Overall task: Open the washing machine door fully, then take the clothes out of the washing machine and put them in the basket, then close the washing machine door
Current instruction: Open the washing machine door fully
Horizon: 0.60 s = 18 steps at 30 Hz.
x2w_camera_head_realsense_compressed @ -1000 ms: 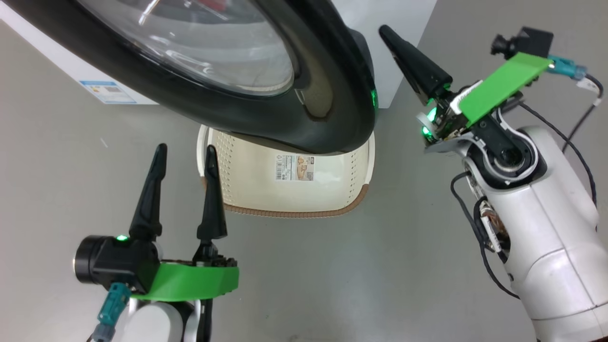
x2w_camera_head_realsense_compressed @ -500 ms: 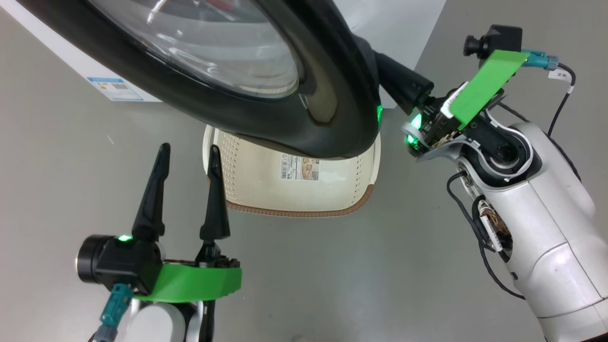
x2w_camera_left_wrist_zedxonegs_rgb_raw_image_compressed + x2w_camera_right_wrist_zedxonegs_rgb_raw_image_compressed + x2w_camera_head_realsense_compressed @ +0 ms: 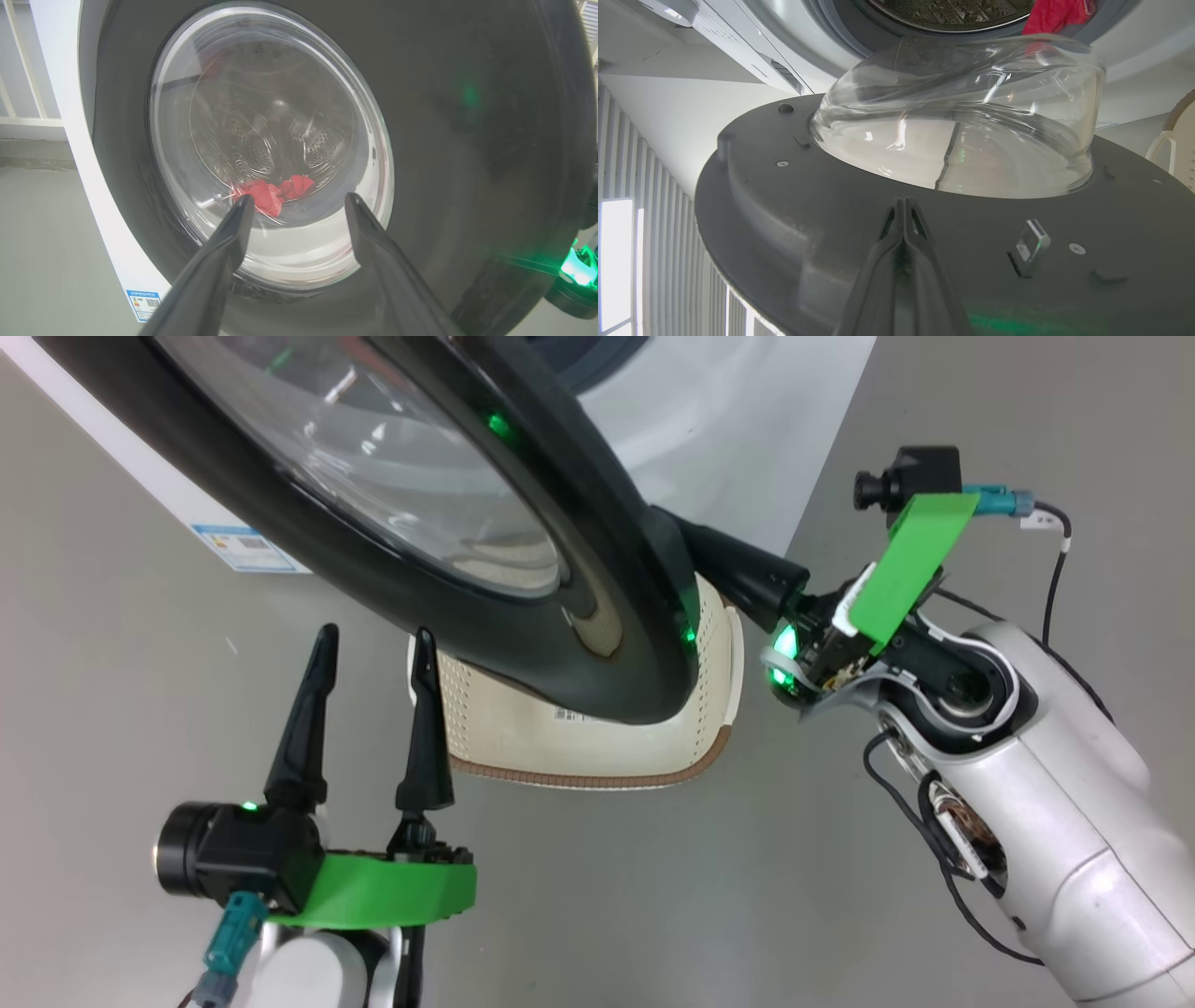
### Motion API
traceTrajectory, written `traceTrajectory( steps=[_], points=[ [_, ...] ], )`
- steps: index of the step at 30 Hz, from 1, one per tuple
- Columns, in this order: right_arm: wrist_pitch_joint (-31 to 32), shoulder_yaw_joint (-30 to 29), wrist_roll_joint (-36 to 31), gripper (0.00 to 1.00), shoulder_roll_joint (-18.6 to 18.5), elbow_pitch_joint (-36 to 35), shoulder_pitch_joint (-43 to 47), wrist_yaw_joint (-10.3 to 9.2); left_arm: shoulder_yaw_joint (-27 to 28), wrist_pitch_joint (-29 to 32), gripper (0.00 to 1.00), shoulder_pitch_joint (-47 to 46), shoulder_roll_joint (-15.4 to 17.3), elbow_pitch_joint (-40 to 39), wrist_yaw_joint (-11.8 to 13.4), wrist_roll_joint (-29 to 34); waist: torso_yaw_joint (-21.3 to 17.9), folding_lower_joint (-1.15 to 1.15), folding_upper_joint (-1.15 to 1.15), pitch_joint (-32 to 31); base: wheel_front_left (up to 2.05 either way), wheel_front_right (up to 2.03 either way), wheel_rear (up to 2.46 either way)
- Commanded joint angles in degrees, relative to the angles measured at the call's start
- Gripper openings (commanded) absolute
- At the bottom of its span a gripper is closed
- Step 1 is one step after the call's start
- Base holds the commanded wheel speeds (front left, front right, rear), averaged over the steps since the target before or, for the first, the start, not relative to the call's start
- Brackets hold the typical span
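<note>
My right claw [image 3: 903,205], shut and empty, lies against the inner face of the large round glossy black glass-bowled door [image 3: 644,616] at upper left. My open left claw [image 3: 375,639] sits lower left, facing its outer side.

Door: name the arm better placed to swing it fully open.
Right, likely: the right gripper, shut, sits behind the door at its inner face; the left gripper hangs open in front, facing the glass.

Head camera looking steeply down over washing machine door [image 3: 420,523]. Left wrist camera facing its outer side, close; right wrist camera facing inner side, very close. All sharing door.
</note>
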Motion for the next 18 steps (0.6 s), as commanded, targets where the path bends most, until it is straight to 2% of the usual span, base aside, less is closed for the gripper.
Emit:
traceTrajectory(
  steps=[1, 18],
  points=[
    [-0.27, 1.19, 0.98, 0.0, 0.34, -2.11, 1.3, 0.28, 1.7, -0.27, 1.0, 0.19, 0.87, -1.14, 0.03, -0.18, 0.22, 0.0, 0.0, -0.89, 0.0, 0.0, 0.0],
    [-6.41, 12.92, 7.11, 0.0, -5.64, -5.73, 4.94, 0.28, 2.04, -0.27, 1.0, 2.62, 0.87, -0.72, 0.12, -0.39, 4.04, 0.0, 0.0, -5.93, 0.0, 0.0, 0.0]
  ],
)
